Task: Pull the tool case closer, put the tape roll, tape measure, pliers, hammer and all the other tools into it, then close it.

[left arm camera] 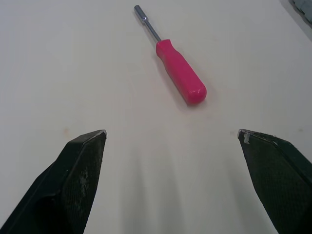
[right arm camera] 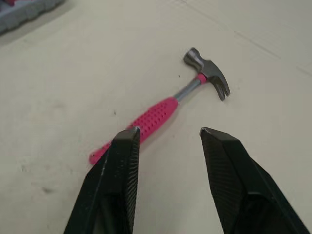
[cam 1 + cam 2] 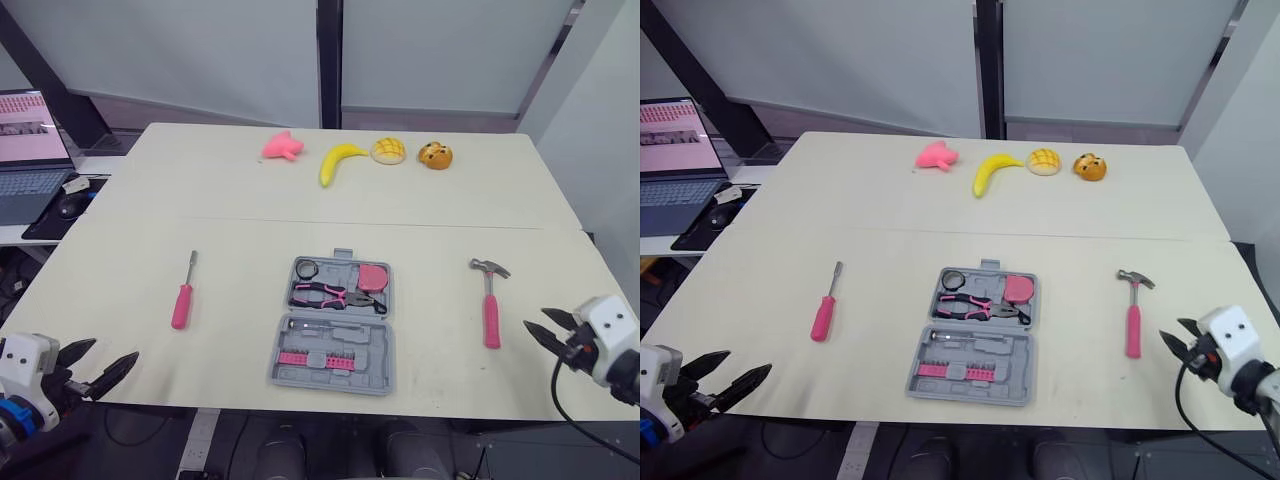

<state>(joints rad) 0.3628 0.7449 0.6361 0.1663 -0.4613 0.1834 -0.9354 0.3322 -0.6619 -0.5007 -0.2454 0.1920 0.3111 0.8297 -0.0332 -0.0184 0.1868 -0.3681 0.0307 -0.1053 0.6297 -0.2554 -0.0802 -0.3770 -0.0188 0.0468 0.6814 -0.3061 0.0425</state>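
The left claw (image 3: 113, 352) hovers at the near edge of the counter (image 3: 230, 200), its fingers spread wide and empty. The pink-handled screwdriver (image 3: 182, 300) lies ahead of it, well apart. The right claw (image 3: 535, 318) is also parted and holds nothing. The hammer (image 3: 489, 300) lies just beyond its tips, handle end nearest. Between the two claws the grey tool case (image 3: 335, 350) lies open, with the pliers (image 3: 320, 295), tape measure (image 3: 372, 277) and tape roll (image 3: 306, 268) in its far half.
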